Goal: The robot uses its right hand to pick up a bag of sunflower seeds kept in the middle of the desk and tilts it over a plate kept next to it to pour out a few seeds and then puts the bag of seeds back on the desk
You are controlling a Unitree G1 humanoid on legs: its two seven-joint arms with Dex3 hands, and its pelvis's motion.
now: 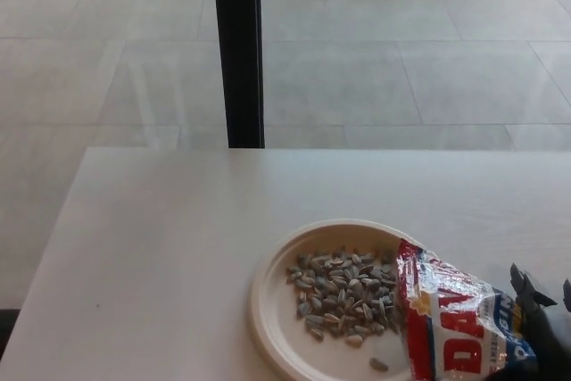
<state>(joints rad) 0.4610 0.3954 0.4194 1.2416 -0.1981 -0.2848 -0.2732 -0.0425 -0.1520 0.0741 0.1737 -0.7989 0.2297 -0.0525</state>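
With seeds heaped on the plate, pouring looked done; the right robot hand at four o'clock had let go of the bag, now set down.

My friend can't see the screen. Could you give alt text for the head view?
A black robot hand at lower right is open beside a red, white and blue bag of sunflower seeds with its open end over a cream plate bearing a pile of seeds, on a pale desk.

It looked like an office or lobby: a pale desk stood before a tiled floor and a black pillar.
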